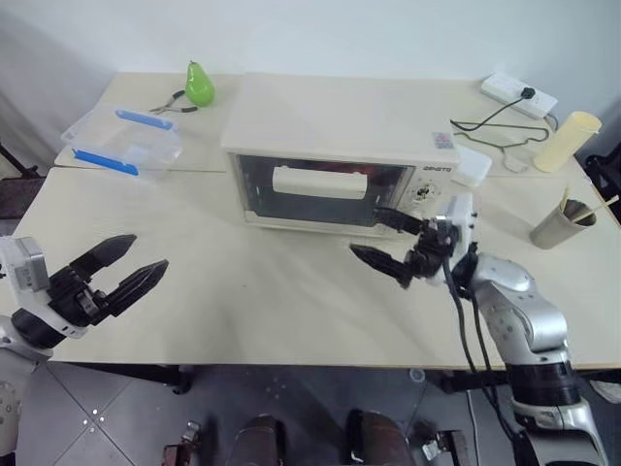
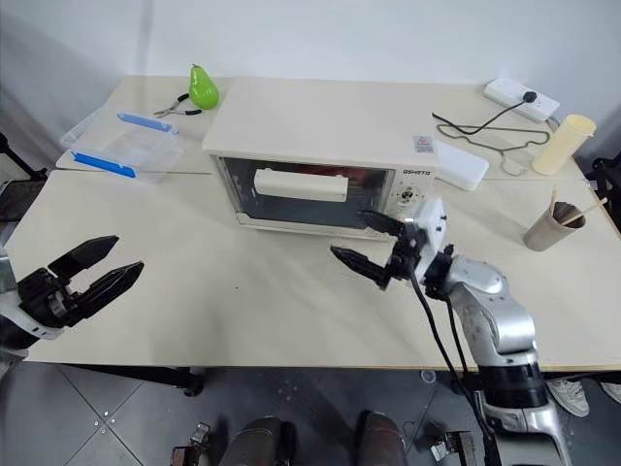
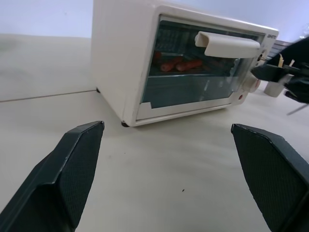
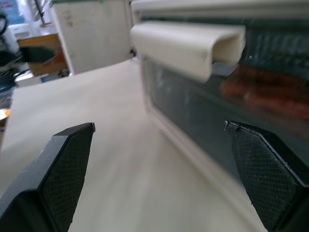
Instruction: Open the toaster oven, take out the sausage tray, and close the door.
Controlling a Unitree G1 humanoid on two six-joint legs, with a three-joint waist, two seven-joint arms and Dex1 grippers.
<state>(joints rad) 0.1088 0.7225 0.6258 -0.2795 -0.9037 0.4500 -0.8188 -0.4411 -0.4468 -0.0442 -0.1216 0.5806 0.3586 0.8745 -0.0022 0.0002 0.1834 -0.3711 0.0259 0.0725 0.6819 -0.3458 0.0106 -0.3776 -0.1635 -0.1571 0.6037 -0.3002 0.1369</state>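
Though shut, the cream toaster oven [image 1: 335, 146] lies crosswise, glass door [image 1: 320, 191] facing the robot. Red sausages [image 3: 181, 64] show inside. Both grippers' jaws released: left gripper [image 1: 121, 267], right gripper [image 1: 388, 238].

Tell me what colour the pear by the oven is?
Bright green; the pear shows best in the left eye view.

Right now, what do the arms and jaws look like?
Right arm: silver-grey metallic shell, black elbow joint, black cables along it, white wrist block. Right gripper and left gripper: two black tapered fingers each, with cross-hatched pads. Left wrist has a grey-white block.
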